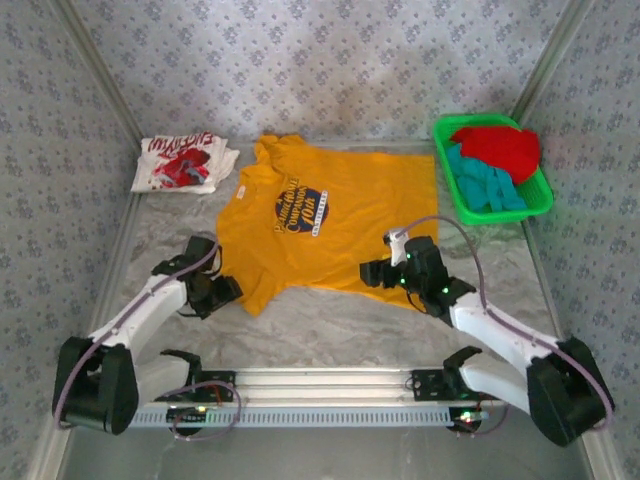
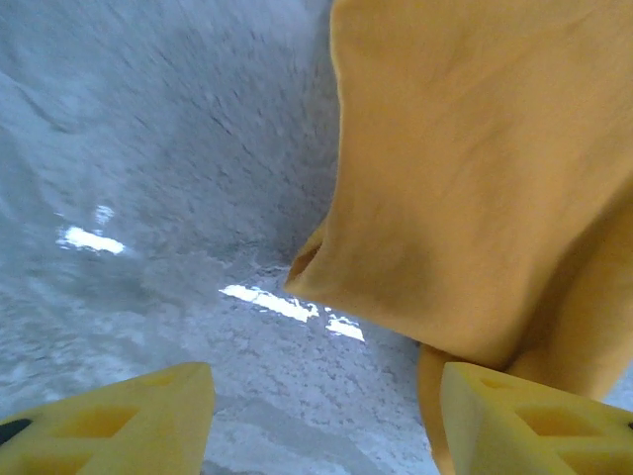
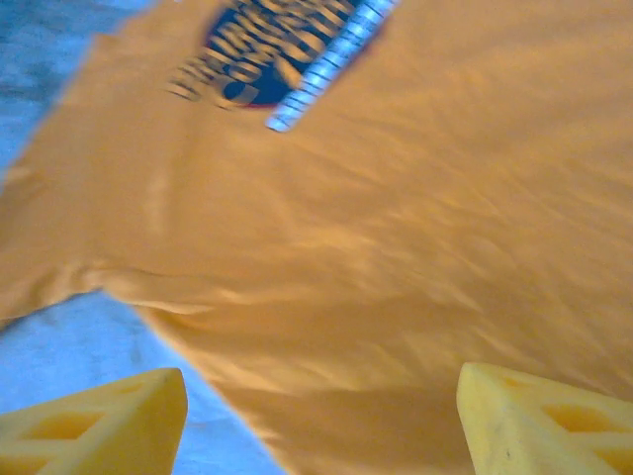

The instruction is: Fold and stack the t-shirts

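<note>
Lying spread flat just left of the green basket, the yellow t-shirt looks light, limp and easily rucked, so the left gripper and right gripper, both gaping empty, should pinch its near-edge corners.

Even, diffuse light from above leaves the top view bright and slightly washed out, with only faint, soft shadows on the worktop. In the left wrist view, white glare patches streak the worktop and its surface smears. Motion blur softens the right wrist view, smudging the print on the yellow-orange t-shirt.
</note>
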Robot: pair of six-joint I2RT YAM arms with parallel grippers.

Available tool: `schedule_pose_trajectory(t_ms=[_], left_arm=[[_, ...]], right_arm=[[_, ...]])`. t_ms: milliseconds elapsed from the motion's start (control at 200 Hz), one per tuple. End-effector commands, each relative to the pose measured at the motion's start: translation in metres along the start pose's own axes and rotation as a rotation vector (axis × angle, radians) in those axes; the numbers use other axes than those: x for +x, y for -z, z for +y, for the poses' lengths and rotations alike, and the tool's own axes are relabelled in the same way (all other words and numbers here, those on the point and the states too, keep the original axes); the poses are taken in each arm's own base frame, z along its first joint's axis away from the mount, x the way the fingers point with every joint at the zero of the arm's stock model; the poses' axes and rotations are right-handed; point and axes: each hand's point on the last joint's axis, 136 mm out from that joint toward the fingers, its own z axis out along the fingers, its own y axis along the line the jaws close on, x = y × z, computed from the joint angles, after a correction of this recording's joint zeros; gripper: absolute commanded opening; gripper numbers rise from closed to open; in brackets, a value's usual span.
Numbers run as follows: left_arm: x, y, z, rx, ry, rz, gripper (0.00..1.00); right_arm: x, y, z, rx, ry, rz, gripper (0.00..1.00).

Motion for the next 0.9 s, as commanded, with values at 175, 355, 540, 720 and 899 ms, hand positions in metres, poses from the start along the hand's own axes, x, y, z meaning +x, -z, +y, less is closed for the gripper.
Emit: schedule_pose_trajectory(t_ms=[175, 355, 540, 720, 899], left_arm=[[-0.023, -0.028, -0.042, 0.095, -0.125, -0.016, 0.48], [-0.03, -0.02, -0.054, 0.09, -0.154, -0.019, 0.1], [-0.045, 0.006, -0.066, 0.091, -0.18, -0.083, 0.0], [-0.061, 0.025, -0.081, 0.1, -0.206, -0.125, 0.0], [-0.083, 0.027, -0.12, 0.138, -0.267, -0.079, 0.0]], right_arm=[[-0.013, 0.008, 0.01, -0.009, 0.108, -0.069, 0.75], [-0.014, 0.009, 0.008, 0.009, 0.102, -0.066, 0.76], [-0.012, 0.007, 0.006, 0.024, 0.101, -0.067, 0.76], [-0.012, 0.005, 0.001, 0.049, 0.095, -0.064, 0.77], [-0.013, 0.003, -0.004, 0.078, 0.093, -0.067, 0.77]])
